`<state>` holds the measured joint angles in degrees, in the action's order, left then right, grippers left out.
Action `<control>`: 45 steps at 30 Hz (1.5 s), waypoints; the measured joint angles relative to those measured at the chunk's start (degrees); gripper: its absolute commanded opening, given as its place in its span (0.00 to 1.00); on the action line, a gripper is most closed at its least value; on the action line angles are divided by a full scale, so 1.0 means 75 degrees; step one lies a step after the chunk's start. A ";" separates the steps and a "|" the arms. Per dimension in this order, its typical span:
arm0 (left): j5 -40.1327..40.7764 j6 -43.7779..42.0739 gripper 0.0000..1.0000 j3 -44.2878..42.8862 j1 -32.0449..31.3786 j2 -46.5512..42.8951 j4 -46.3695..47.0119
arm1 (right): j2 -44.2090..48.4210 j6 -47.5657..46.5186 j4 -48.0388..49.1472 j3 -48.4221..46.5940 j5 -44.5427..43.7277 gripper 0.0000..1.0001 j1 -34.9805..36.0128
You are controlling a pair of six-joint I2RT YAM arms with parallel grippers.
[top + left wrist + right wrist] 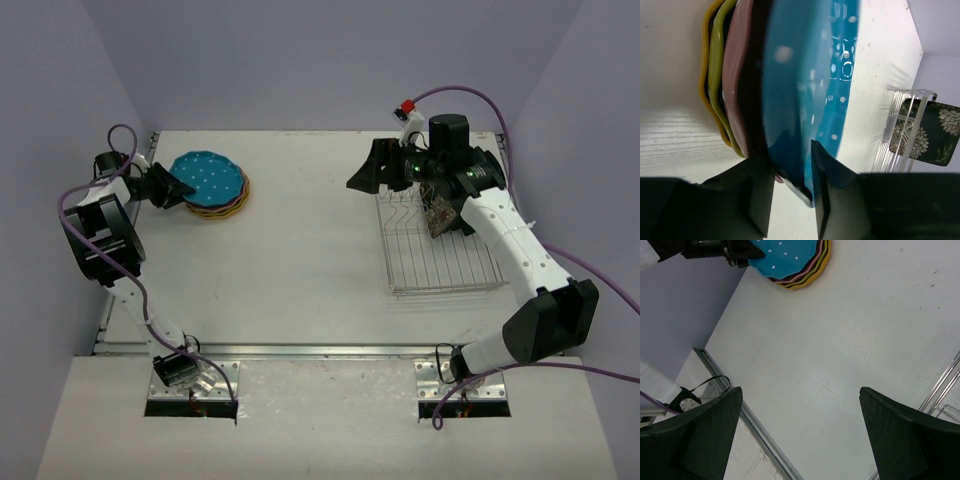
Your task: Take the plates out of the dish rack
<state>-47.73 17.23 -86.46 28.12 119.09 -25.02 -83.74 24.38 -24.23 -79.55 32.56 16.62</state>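
Pinches rim of blue plate (805, 90) with left pincer (792, 165), seating it on stack (240, 197) near bench's (300, 270) far-left corner. Holds right pincer (800, 390) spread by dish rack (440, 270), right edge, likely for black floral plate (437, 207).

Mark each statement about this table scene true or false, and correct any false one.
1. The blue plate lies on top of the pile. True.
2. The right hand holds a plate. False: it is open and empty.
3. A black floral plate sits in the dish rack. True.
4. The orange plate is in the rack. False: it lies at the bottom of the pile.
5. The left hand has its fingers on either side of the blue plate's rim. True.
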 measured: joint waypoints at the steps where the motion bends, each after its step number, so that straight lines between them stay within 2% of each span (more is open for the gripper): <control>1: -0.0028 -0.0006 0.39 -0.0025 -0.0003 0.0000 -0.0014 | 0.0000 0.0000 -0.0003 0.0000 0.0000 0.99 0.0000; 7: 0.0229 -0.0387 0.56 -0.0240 -0.0128 -0.0072 -0.0264 | 0.0000 -0.0045 -0.0038 0.0000 -0.0030 0.99 0.0001; 11: 0.1270 -0.0928 0.70 -0.0322 -0.0415 -0.0487 -0.0635 | 0.0000 -0.0214 -0.0091 -0.0003 -0.0348 0.99 0.0002; 16: 0.3469 -0.1631 0.73 -0.0275 -0.0963 -0.1451 -0.0970 | 0.0000 -0.0672 -0.0433 -0.0087 -0.1597 0.99 0.0002; 20: 0.5274 -0.2277 0.74 0.0107 -0.1517 -0.2775 -0.0650 | 0.0000 -0.1233 -0.0617 -0.0216 -0.3032 0.99 0.0002; 23: 0.6153 -0.2709 0.74 0.0443 -0.1961 -0.3870 -0.0284 | 0.0000 -0.1719 -0.0694 -0.0270 -0.4027 0.94 0.0000; 27: 0.6791 -0.3234 0.74 0.1206 -0.2762 -0.5259 0.0291 | -0.0058 -0.2458 -0.0744 -0.0271 -0.5197 0.84 -0.0118; 30: 0.7415 -0.3613 0.74 0.2009 -0.3790 -0.6224 0.0631 | -0.0227 -0.2793 -0.0787 -0.0304 -0.5733 0.78 -0.0456; 33: 0.7750 -0.3915 0.74 0.2591 -0.4892 -0.6706 0.0771 | -0.0518 -0.3112 -0.0806 -0.0436 -0.6100 0.74 -0.0890; 35: 0.8004 -0.4043 0.74 0.2862 -0.5324 -0.6806 0.0811 | -0.0753 -0.3293 -0.0810 -0.0551 -0.6275 0.72 -0.1175; 38: 0.8365 -0.4117 0.74 0.3159 -0.5619 -0.6828 0.0783 | -0.1001 -0.3511 -0.0819 -0.0637 -0.6480 0.67 -0.1432; 45: 0.8801 -0.4121 0.74 0.3274 -0.5720 -0.6831 0.0790 | -0.1353 -0.3805 -0.0831 -0.0717 -0.6592 0.59 -0.1501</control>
<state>18.27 -13.67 -61.91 -14.78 67.85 -19.09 -93.90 -4.16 -30.46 -84.92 -16.88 5.37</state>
